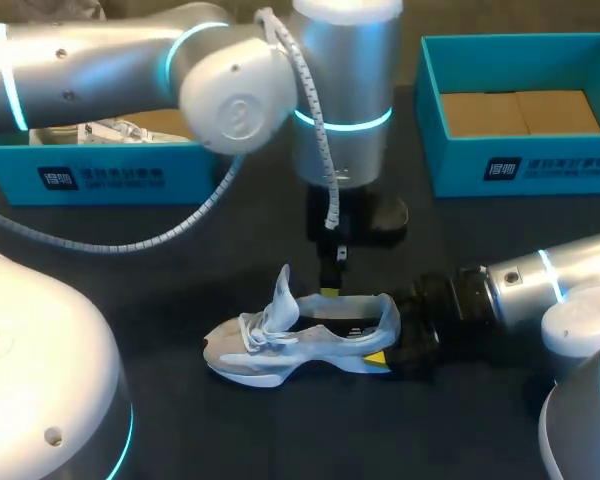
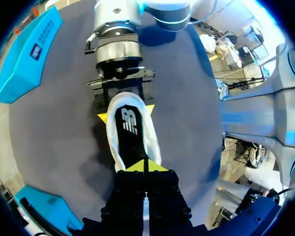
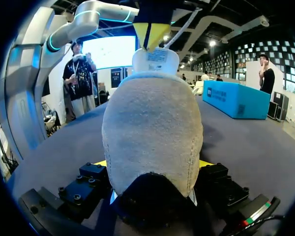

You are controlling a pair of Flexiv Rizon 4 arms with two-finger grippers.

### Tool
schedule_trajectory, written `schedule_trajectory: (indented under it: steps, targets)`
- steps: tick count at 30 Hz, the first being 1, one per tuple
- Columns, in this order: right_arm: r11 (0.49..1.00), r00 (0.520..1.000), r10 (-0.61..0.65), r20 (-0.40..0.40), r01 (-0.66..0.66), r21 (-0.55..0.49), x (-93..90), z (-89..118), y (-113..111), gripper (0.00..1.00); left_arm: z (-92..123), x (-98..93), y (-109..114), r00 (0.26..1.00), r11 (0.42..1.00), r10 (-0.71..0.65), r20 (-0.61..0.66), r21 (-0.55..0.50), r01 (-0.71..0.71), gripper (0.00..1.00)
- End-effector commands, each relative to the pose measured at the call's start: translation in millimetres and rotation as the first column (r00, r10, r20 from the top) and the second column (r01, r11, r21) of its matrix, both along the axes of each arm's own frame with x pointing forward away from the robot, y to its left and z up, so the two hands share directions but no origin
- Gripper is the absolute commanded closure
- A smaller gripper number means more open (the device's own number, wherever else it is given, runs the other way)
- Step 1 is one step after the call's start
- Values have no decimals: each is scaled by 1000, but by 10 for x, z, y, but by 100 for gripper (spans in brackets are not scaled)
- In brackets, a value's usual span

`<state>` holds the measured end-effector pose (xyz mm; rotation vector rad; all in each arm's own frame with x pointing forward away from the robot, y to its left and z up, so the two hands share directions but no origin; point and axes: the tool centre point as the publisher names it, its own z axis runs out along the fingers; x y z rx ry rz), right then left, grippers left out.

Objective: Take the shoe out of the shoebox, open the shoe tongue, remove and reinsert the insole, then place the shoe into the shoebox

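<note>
Silver, rounded left arm [image 1: 90, 60] and right arm [image 1: 525, 285] with glowing cyan rings; white coiled cable [image 1: 316, 115] on the left; black, screw-studded right gripper [image 3: 153, 163], yellow-tipped.

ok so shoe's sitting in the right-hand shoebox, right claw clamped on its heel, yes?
Not quite. The shoe lies on the table, outside the right-hand shoebox, not in it; the head view shows this. The right claw is clamped on its heel.
</note>
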<state>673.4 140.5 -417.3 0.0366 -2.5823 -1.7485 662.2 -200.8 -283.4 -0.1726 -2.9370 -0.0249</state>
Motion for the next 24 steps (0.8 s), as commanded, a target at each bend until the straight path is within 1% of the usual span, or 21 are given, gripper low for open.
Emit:
schedule_trajectory:
  steps: [1, 2, 14, 16, 19, 20, 21, 24]
  targets:
    - [1000, 1000, 0, 0, 0, -2, -8, -13, 9, 100, -248, 62, -121, 999, 1000, -20, -31, -7, 20, 100]
    - [1000, 1000, 0, 0, 0, -2, -8, -13, 9, 100, -267, 50, -116, 1000, 1000, -1, -16, -3, 1, 100]
    - [1000, 1000, 0, 0, 0, -2, -8, -13, 9, 100, -278, 43, -98, 1000, 1000, -7, -22, -4, 7, 100]
    - [1000, 1000, 0, 0, 0, -2, -8, -13, 9, 100, -380, 54, -140, 1000, 1000, -21, -18, 6, 21, 100]
    - [1000, 1000, 0, 0, 0, -2, -8, -13, 9, 100, -548, 102, -167, 998, 1000, -26, -52, 2, 26, 100]
    - [1000, 1000, 0, 0, 0, -2, -8, -13, 9, 100, -607, 123, -173, 999, 1000, -6, -54, 2, 6, 100]
    - [1000, 1000, 0, 0, 0, -2, -8, -13, 9, 100, -673, 139, -177, 998, 1000, -19, -64, -4, 19, 100]
    - [1000, 1000, 0, 0, 0, -2, -8, -13, 9, 100, -770, 156, -179, 997, 1000, -18, -79, -3, 17, 100]
